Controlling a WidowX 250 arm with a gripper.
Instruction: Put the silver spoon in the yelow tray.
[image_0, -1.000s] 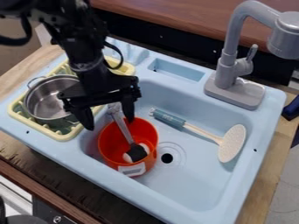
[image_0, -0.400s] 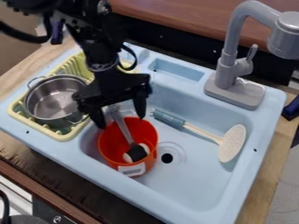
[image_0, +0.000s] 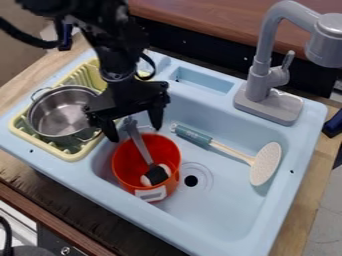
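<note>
The black gripper (image_0: 134, 128) hangs over the left part of the sink with its fingers spread, one on each side of a silver-grey handle's upper end. That handle belongs to the spoon (image_0: 139, 142), which leans in the orange bucket (image_0: 128, 175); a black piece lies at its lower end, and its tip is hidden. I cannot tell whether the fingers touch the handle. Left of the gripper, the yellow tray (image_0: 69, 155) holds a metal pot.
The metal pot (image_0: 57, 112) covers much of the tray's front part. A perforated spatula (image_0: 266, 163) with a blue-grey grip lies in the sink's right half. The grey faucet (image_0: 262, 82) rises at the back right. The blue sink rim (image_0: 167, 225) runs along the front.
The gripper has moved right across the bucket's back edge, then slightly back left and up in the view. It stays open; the spoon, bucket and pot have not visibly moved.
</note>
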